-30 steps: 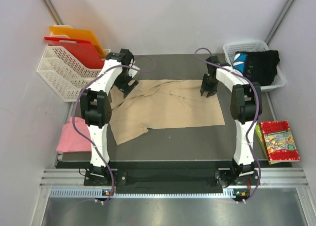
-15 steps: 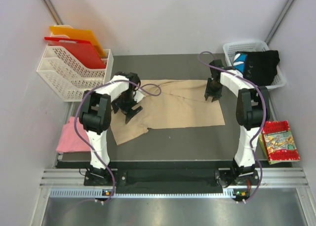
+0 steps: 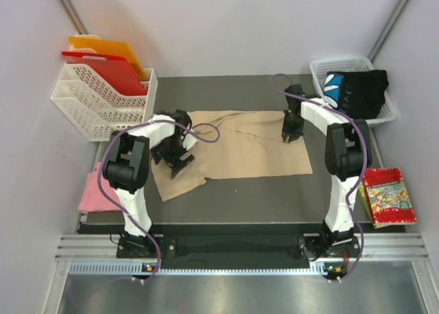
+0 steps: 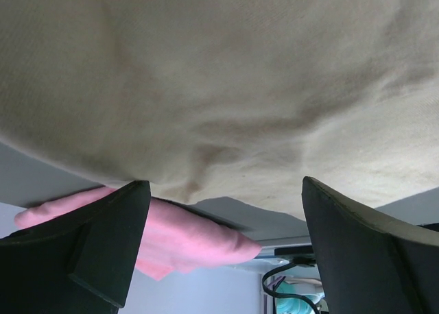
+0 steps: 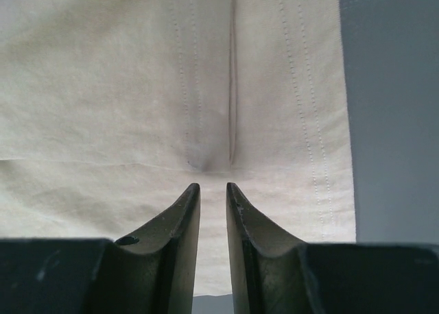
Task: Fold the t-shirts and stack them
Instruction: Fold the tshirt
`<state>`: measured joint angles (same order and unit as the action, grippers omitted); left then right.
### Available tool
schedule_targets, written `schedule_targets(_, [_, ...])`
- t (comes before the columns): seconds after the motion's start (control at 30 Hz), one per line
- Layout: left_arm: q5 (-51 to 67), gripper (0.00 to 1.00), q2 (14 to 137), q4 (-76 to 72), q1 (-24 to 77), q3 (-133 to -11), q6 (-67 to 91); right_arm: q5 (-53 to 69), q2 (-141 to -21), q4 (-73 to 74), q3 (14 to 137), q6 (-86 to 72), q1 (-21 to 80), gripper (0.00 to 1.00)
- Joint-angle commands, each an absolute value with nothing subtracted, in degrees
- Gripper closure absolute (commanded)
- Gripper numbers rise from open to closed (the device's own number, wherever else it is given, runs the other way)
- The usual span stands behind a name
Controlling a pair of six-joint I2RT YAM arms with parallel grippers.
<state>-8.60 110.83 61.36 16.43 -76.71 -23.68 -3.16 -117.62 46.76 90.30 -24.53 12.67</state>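
Beige t-shirt (image 3: 240, 146) lay spread across the middle of your bench (image 3: 240, 190), rumpled along its left side. Your left tool (image 3: 180, 156) hung over that left edge with its fingers wide apart, gripping nothing. Your right tool (image 5: 212, 187) sat low on the shirt's far right part, fingers almost together, holding nothing. You had the pink t-shirt (image 3: 92, 190) beside the bench's left edge and the black printed t-shirt (image 3: 360, 91) in the white basket (image 3: 322, 68).
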Motion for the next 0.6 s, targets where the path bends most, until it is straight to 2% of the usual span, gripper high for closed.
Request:
schedule_targets(0.0, [-9.3, 0.04, 108.8, 57.6, 16.3, -75.8, -22.4, -4.2, -117.8, 47.0, 90.3, -24.3, 13.7, 0.78])
schedule_targets(0.57, [-11.8, 0.05, 109.1, 56.9, 16.3, -78.0, -23.6, -4.2, -119.3, 47.8, 92.5, -24.3, 13.7, 0.87])
